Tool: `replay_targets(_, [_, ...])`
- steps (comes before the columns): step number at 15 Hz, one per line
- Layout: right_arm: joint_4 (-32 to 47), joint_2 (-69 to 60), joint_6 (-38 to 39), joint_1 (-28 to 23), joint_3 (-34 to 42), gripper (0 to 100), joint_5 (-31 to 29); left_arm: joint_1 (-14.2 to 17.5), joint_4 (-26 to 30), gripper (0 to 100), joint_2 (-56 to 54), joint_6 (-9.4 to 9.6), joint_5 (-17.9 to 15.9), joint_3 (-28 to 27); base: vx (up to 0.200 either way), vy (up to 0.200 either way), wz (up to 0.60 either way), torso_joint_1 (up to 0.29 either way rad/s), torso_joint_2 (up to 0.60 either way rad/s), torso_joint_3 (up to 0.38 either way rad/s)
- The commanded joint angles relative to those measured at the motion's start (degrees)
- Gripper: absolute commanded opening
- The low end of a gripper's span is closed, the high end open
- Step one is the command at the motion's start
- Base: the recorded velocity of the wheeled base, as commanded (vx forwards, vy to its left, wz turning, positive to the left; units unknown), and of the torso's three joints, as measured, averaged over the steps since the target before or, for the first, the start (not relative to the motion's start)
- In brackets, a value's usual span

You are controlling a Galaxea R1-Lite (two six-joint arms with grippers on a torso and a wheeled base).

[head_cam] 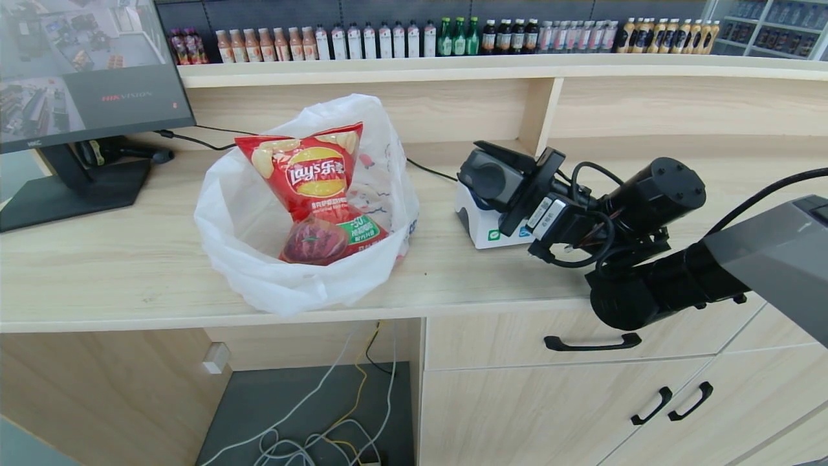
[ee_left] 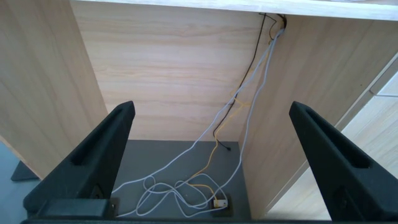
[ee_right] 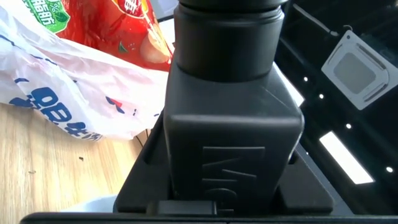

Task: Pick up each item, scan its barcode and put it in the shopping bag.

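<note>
Gripping the black bottle [head_cam: 493, 175], the right gripper [head_cam: 540, 194] is closed; left gripper [ee_left: 211, 168] gapes wide, empty.

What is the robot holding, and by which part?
The left gripper holds nothing. The right gripper seemingly clasps a black bottle by its body; uncertain.

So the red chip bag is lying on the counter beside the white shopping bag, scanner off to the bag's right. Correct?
Not quite. The red chip bag is not on the counter beside the white shopping bag; it stands inside it, top poking above the rim, as the head view shows. The scanner is to the bag's right.
</note>
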Motion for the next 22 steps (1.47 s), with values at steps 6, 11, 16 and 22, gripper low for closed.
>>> replay_targets(6, [-0.1,-6.9,0.2,3.9,4.4,0,-1.0,0.0,0.0,100,0.0,0.00,0.0,0.0,0.000,0.000,0.00,0.000,0.00,0.000])
replay_targets(11, [-0.1,-16.2,6.2,3.7,14.3,0,-4.2,-0.1,0.0,100,0.0,0.00,0.0,0.0,0.000,0.000,0.00,0.000,0.00,0.000])
replay_targets(16, [-0.1,-27.0,23.4,8.8,26.2,0,-19.7,0.0,0.0,100,0.0,0.00,0.0,0.0,0.000,0.000,0.00,0.000,0.00,0.000])
replay_targets(22, [-0.1,-32.9,43.2,6.2,39.8,0,-31.9,0.0,0.0,100,0.0,0.00,0.0,0.0,0.000,0.000,0.00,0.000,0.00,0.000])
